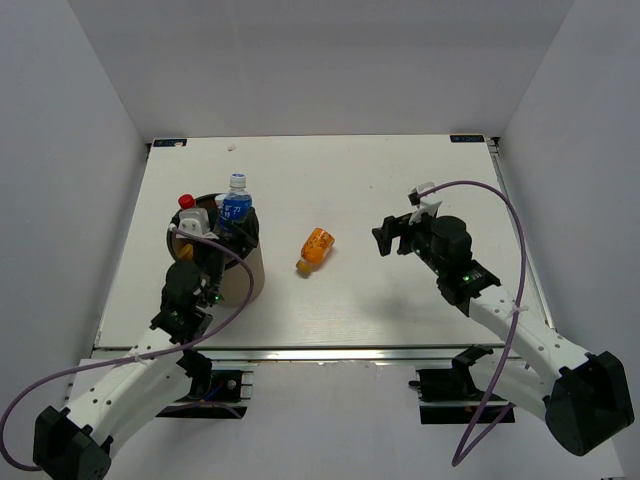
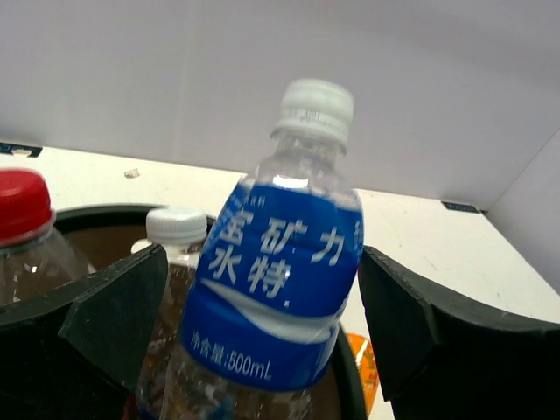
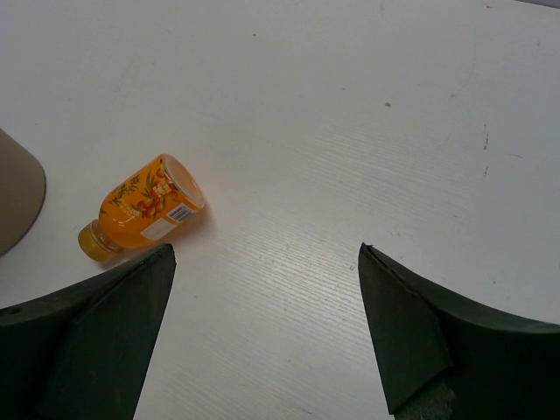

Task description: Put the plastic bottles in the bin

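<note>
The tan bin [image 1: 252,282] stands at the left of the table. A clear bottle with a blue label [image 1: 236,205] stands leaning in it, next to a red-capped bottle [image 1: 186,201]. My left gripper [image 1: 228,232] hangs over the bin. In the left wrist view its jaws [image 2: 262,252] are open on both sides of the blue-label bottle [image 2: 280,271], with small gaps. A white-capped bottle [image 2: 175,226] and the red-capped one [image 2: 22,206] stand inside the dark rim [image 2: 105,211]. An orange bottle [image 1: 316,248] lies on the table. My right gripper [image 1: 388,238] is open and empty to its right; the bottle [image 3: 144,210] lies ahead-left of the jaws [image 3: 267,254].
White walls enclose the table on the left, back and right. The bin's wall shows at the left edge of the right wrist view [image 3: 17,197]. A bit of orange bottle [image 2: 363,363] shows beyond the bin's rim in the left wrist view.
</note>
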You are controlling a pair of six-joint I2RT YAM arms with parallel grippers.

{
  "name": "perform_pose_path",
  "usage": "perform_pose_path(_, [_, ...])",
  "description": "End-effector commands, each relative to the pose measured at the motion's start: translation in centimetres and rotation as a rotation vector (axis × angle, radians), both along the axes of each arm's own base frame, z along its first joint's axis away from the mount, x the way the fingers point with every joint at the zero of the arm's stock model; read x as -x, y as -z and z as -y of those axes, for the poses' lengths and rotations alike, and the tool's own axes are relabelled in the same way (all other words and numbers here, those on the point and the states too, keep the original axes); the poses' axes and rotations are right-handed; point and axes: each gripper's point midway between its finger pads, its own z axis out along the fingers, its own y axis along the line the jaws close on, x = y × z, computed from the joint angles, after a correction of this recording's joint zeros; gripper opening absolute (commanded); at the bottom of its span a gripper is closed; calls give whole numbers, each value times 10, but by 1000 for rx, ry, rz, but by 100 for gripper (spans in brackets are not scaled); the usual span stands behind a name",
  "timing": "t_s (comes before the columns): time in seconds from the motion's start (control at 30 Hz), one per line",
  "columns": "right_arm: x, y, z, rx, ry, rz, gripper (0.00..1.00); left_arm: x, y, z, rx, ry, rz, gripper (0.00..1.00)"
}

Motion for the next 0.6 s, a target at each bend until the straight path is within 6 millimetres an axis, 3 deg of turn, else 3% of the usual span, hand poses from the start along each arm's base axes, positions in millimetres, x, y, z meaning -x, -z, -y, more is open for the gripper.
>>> perform_pose_path(0.0, [-7,-28,-5,-31,-13,65,90,-1,-31,0,20,-2,54,98])
perform_pose_path(0.17, [-7,-29,-4,-29,-9,70,89,-11,-38,7,-14,1,56,98])
perform_pose_path(0.43, [-6,-29,-3,-30,-8,71,89,-36,-28,6,-58,-82,10,98])
perform_pose_path(0.57, [-6,-29,-4,-31,-14,69,89,-43,-39,5,-65,-112,11,98])
